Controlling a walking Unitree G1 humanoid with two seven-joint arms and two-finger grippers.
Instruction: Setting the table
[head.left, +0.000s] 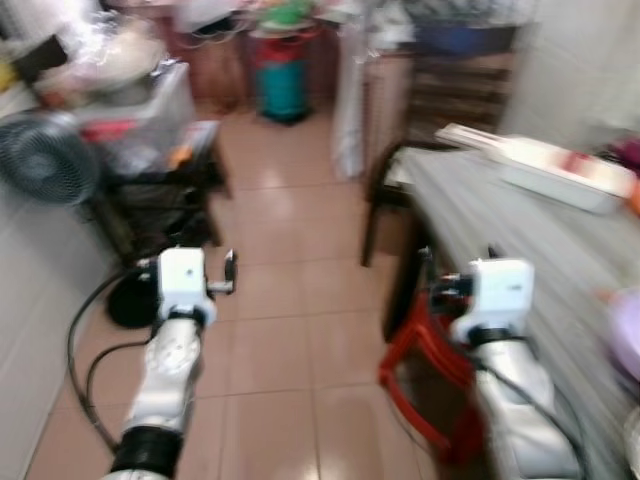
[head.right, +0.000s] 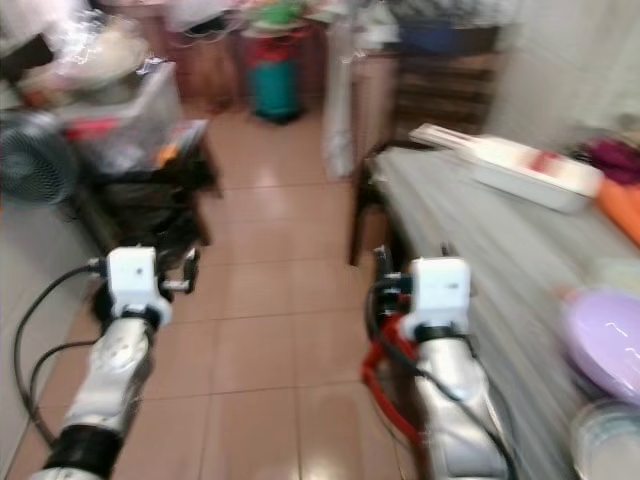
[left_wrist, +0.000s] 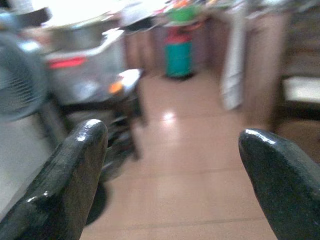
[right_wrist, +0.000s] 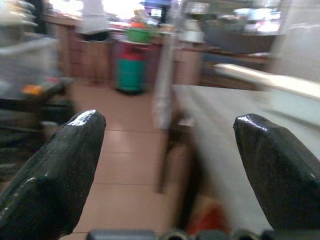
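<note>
Black fingers of the left gripper (left_wrist: 170, 165) spread wide on nothing, right gripper (right_wrist: 167, 165) just as wide and empty, purple bowl (head.right: 605, 345) at lower right on the grey table (head.right: 480, 220), white tray (head.right: 530, 165) farther back, teal gas cylinder (head.left: 283, 85) at top centre

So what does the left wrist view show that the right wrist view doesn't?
Left wrist view: the round fan standing at the edge of the picture, beside the cluttered stand.

Right wrist view: the long grey table with a white tray lying on it.

Shared: the green gas cylinder at the far end of the room and the tiled floor leading to it. Each view looks out between open fingers, of the left claw and the right claw, and neither holds anything. Both are blurred.
</note>
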